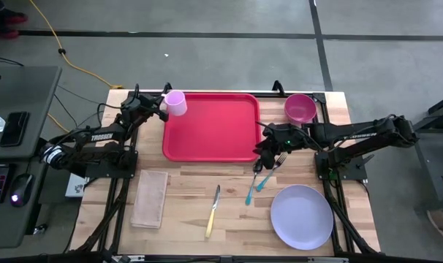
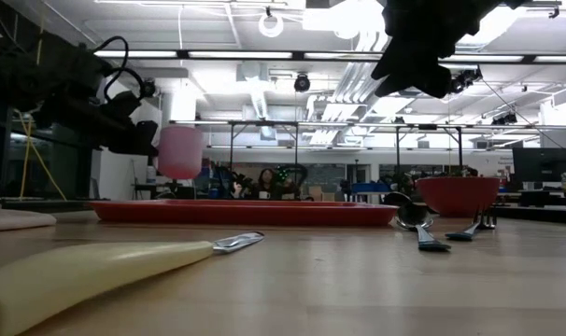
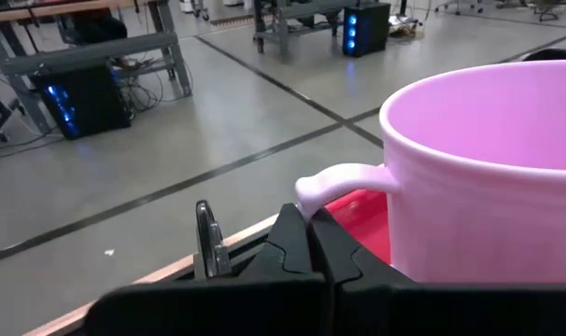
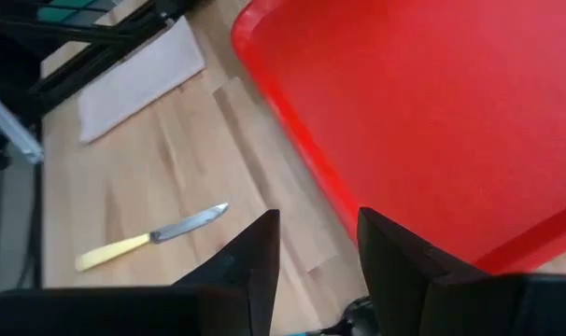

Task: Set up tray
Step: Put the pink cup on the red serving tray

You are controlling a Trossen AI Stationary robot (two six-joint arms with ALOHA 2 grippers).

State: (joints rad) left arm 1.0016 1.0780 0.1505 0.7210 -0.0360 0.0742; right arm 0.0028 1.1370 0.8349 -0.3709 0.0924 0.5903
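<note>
Wood planks made up the worktop [image 1: 185, 219] on which we found the large flat red plastic tray [image 1: 210, 126], lying along the far edge, near its middle. Our left gripper [image 1: 163, 103] hung above the tray's far left corner, its jaws pressed together on the handle of a pale pink plastic mug [image 1: 176, 102]; in the low view the mug [image 2: 180, 151] stood clear of the tray [image 2: 246, 213], upright in the air. Our right gripper [image 1: 266, 151] sat over the tray's near right corner, fingers [image 4: 250, 257] spread apart with nothing between them, raised above the worktop.

Just beside that corner we saw a fork with a teal handle [image 1: 271, 172] and a spoon with a teal handle [image 1: 251, 187] lying close together. A butter knife with a yellow handle [image 1: 213, 212] lay toward the near edge, and a folded beige cloth napkin [image 1: 150, 199] lay left of it. A round lavender plastic plate [image 1: 302, 217] rested at the near right corner, and a deep magenta bowl [image 1: 300, 108] at the far right corner, apart from the tray.
</note>
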